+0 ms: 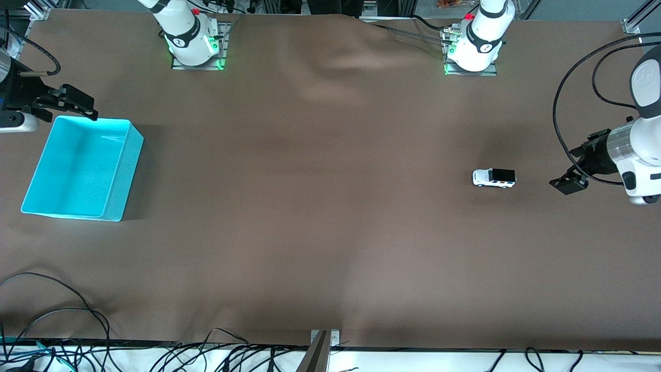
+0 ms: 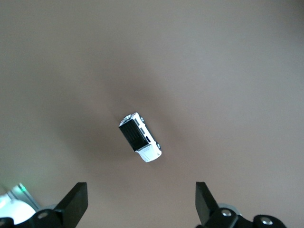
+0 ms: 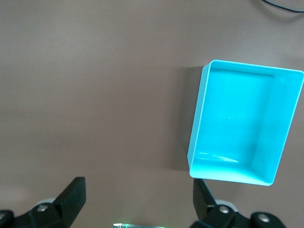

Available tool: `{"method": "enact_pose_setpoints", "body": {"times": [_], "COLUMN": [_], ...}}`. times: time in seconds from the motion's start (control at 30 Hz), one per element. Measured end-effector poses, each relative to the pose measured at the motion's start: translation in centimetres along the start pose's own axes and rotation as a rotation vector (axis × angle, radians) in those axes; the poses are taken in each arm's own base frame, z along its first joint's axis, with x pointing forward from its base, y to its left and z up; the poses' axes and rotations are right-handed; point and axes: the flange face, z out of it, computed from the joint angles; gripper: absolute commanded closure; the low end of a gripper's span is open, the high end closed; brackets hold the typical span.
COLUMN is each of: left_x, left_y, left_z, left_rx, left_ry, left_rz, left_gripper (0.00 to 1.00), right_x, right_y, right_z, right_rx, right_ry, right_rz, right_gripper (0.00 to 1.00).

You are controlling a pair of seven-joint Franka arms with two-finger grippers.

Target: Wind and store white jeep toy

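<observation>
Since white jeep toy (image 1: 494, 177) sits upright on table (image 1: 330, 217) at left arm's end, untouched: drop my left gripper (image 2: 140, 202), jaws apart, square across body, not roof ends. Right gripper (image 3: 137, 199) also spread, waits by turquoise bin (image 1: 116, 178), well apart at right arm's end. Path between unobstructed; cloth wrinkles only.

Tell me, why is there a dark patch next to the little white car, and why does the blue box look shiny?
Front view: my left arm casts a soft shadow on the brown cloth around the white jeep toy; left wrist view shows it too. Right wrist view: light glints off the turquoise bin floor.
</observation>
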Motion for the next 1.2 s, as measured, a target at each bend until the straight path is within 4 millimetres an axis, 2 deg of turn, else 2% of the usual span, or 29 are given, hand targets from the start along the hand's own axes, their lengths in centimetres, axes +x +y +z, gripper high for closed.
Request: {"method": "enact_pose_setpoints", "body": {"times": [0.23,0.43,0.57,0.6,0.8,1.03,1.2], "left_x": [0.3,-0.6,-1.1,-1.2,-1.1,-1.7,-2.4], "left_y": [0.3,1.0,0.9,0.6,0.5,-1.4,-2.7], "left_z": [3.9,8.9,11.3,13.1,14.8,21.1,24.2], "left_rx": [0.030,0.022,0.029,0.024,-0.015,-0.065,-0.096], "left_ry": [-0.016,-0.009,-0.011,-0.008,0.007,0.025,0.036], "left_rz": [-0.225,-0.368,-0.420,-0.459,-0.518,-0.591,-0.601], "left_gripper": [0.00,0.00,0.00,0.00,0.00,0.00,0.00], "right_x": [0.0,0.0,0.0,0.0,0.0,0.0,0.0], "right_y": [0.0,0.0,0.0,0.0,-0.1,-0.1,-0.1], "right_z": [0.0,0.0,0.0,0.0,0.0,0.0,0.0], "right_rx": [0.000,0.000,0.000,0.000,0.000,0.000,0.000], "right_ry": [0.000,0.000,0.000,0.000,0.000,0.000,0.000], "right_rz": [0.000,0.000,0.000,0.000,-0.001,-0.002,-0.002], "right_gripper": [0.00,0.00,0.00,0.00,0.00,0.00,0.00]}}
